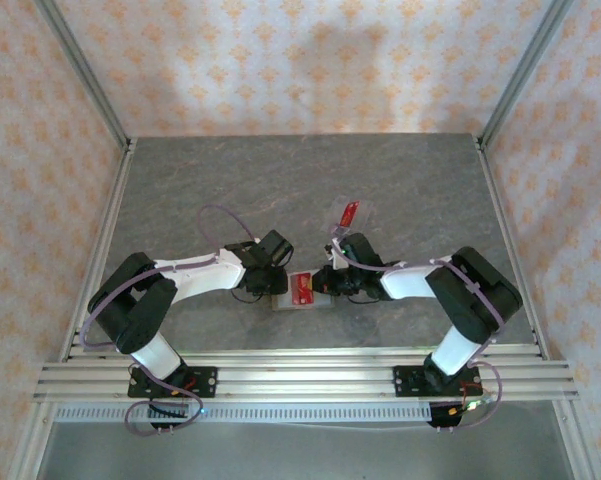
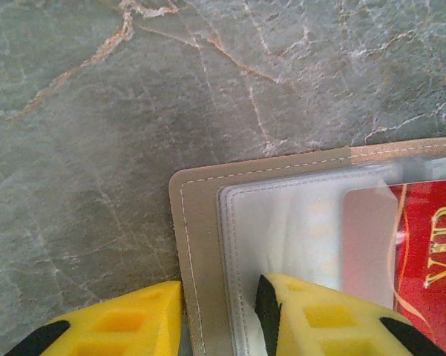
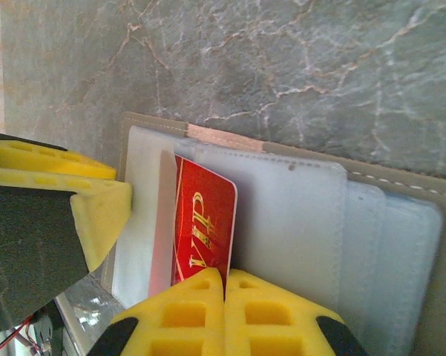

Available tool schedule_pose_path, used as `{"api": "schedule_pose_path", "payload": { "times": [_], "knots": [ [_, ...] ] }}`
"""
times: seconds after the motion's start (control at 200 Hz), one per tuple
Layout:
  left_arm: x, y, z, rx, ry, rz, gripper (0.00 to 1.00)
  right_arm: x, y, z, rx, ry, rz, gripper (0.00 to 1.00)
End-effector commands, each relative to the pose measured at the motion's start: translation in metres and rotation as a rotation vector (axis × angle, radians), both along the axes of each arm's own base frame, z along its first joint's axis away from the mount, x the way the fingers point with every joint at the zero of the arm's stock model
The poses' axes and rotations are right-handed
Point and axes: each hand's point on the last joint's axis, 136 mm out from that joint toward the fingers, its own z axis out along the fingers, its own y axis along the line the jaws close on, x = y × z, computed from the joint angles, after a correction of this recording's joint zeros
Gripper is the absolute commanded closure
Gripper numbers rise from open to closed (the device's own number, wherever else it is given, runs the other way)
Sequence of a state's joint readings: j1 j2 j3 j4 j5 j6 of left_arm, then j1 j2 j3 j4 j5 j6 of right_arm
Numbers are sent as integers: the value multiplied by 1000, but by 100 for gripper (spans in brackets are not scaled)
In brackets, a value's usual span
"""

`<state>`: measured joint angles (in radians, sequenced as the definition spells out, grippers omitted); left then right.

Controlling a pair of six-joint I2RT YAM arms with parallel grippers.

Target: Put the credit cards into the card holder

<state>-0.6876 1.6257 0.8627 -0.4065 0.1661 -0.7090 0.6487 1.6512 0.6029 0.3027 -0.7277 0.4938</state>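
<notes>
Card [image 3: 205, 222], red with gold VIP lettering, part-slid into clear sleeve [image 3: 297, 215] of open olive-brown wallet [image 2: 200, 252], flat on grey tabletop [image 1: 280, 180], right claw [image 3: 224, 285] clenched at card's edge, left claw [image 2: 219, 300] parted, straddling wallet's edge.

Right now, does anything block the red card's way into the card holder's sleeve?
Nothing loose does. The red card, pinched in the right gripper, already has its leading edge under the card holder's clear sleeve. Ahead of it, one finger of the left gripper rests on that sleeve and may pinch it.
</notes>
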Motion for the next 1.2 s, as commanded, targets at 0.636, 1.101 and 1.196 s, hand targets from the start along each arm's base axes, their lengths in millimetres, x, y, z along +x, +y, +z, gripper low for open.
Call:
{"api": "schedule_pose_path", "payload": {
  "times": [0.636,1.101,1.196],
  "knots": [
    [-31,16,-30,79,90,12,66,1,25,-12,77,35,-129,100],
    [-11,19,36,-40,-1,34,78,-2,23,-15,41,63,-121,100],
    [-9,18,34,-34,7,16,94,-2,20,-10,17,48,-120,95]
  ]
}}
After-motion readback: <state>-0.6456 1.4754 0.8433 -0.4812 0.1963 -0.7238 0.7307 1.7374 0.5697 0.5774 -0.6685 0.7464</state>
